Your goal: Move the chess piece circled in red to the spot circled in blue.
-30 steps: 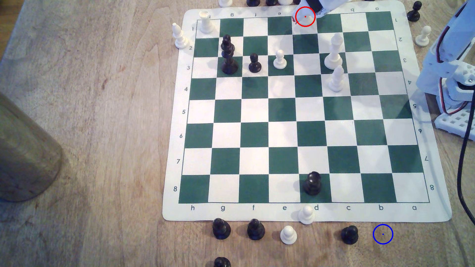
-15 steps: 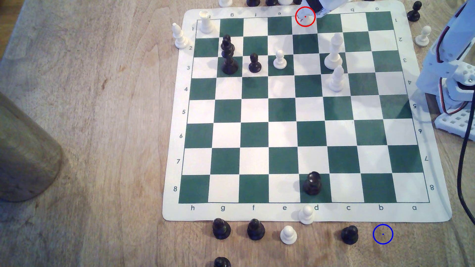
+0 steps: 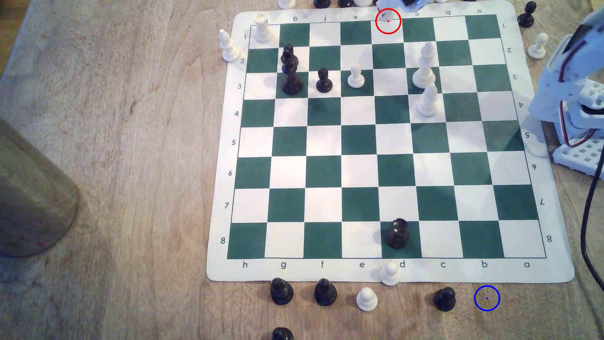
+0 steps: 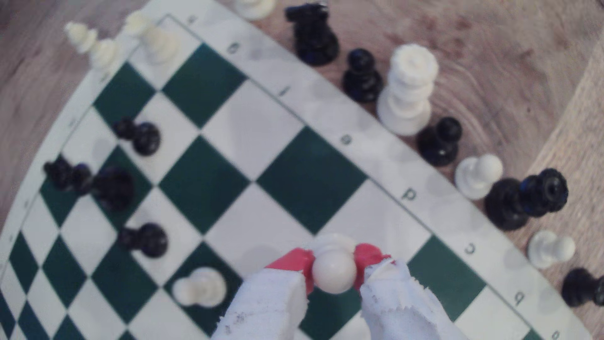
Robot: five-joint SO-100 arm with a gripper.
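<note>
Holding the white pawn point(image 4: 334, 270) by its ball head, I note these risks first. Grip is high on a round, smooth surface, so the piece could swivel or squirt out if I swing fast. Judged cause: small contact area, red pads point(image 4: 295, 261) pressing only on the head's sides. Second risk: the route to the blue ring point(image 3: 487, 298) runs across the whole chessboard point(image 3: 392, 140), from its far edge to the bare desk point(image 3: 130, 163) past the near edge. The tall white pieces point(image 3: 424, 67) stand near that line; a low carry could clip them. Third: the black pawn point(image 3: 444, 298) sits just beside the ring, on the ext. view's left, so a sloppy set-down could knock it or land on it.

Pincer point(image 4: 334, 264) status: nearly closed, jaws apart only by the width of the pawn's head, one pad on each side, both touching. Nothing else in contact. Paper-like wrap on both fingers, frayed at one edge.

Pawn location: in the wrist view it hangs over the d-file edge of the board. In the ext. view the pincer sits at the top edge by the red ring point(image 3: 388, 21); pawn there too blurred to make out. Whether its base is clear of the board, can't tell. Ring not yet reached; most of the job remains, in my judgement.
</note>
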